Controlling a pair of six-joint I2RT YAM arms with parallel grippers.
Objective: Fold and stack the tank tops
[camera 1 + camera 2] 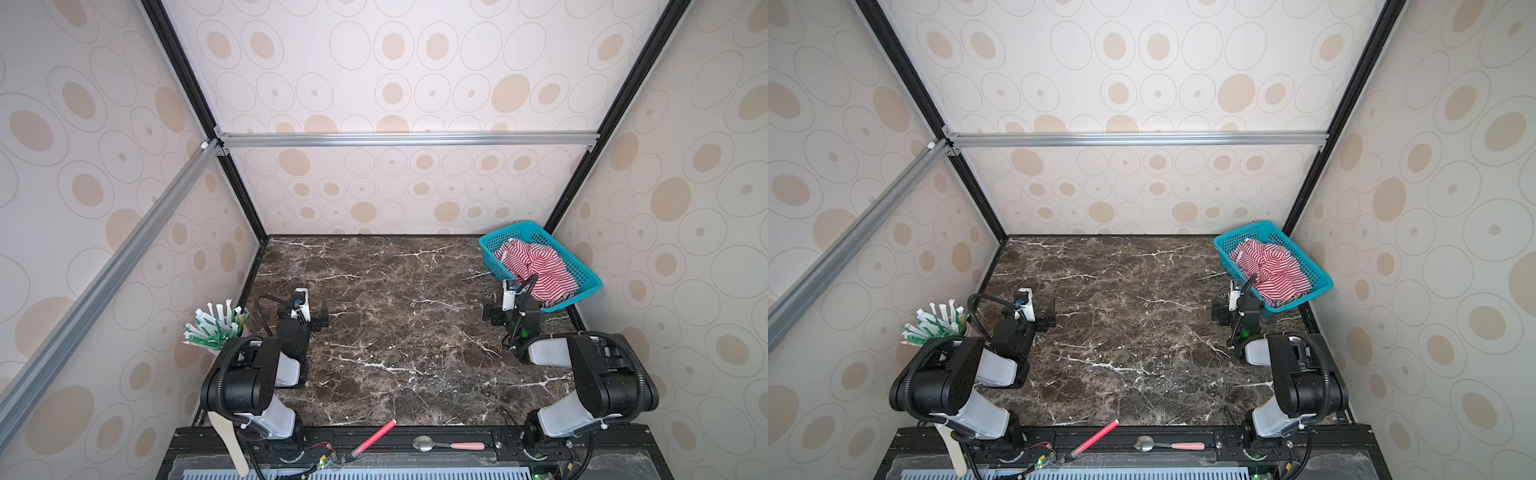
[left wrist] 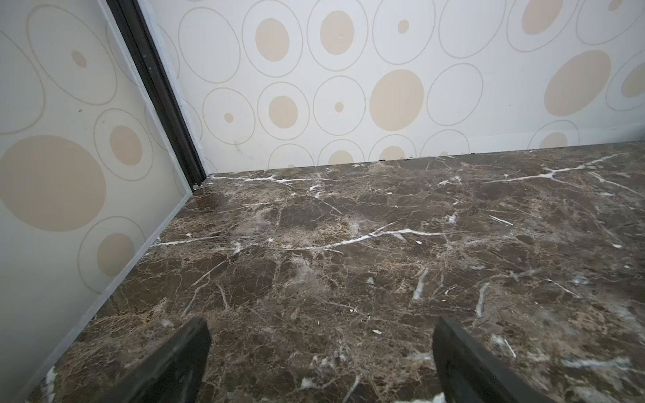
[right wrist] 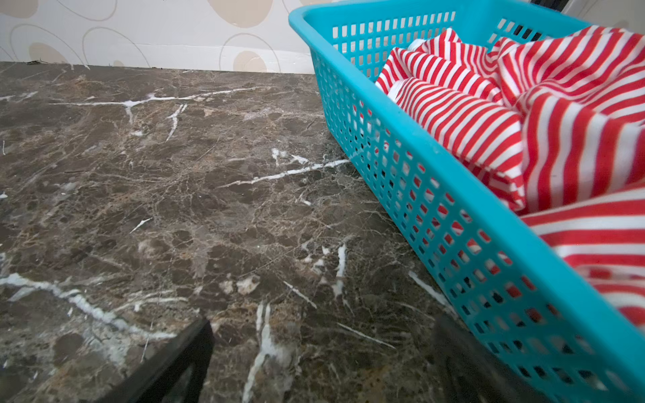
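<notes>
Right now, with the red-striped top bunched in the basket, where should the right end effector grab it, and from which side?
Probably best to pinch a raised fold of the red-and-white tank top, coming down from above. It is heaped above the rim, so ridges stick up, while the teal basket has mesh walls blocking a sideways approach. The right end effector stands open beside it.

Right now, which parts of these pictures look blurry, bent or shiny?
Both top views: the wide lens splays the frame posts outward; light on the table is soft, no harsh glare. Left wrist view: the left gripper is dark and blurred, faint sheen on marble near the corner. Right wrist view: the basket and right gripper blur up close; the red-striped top is sharper.
</notes>
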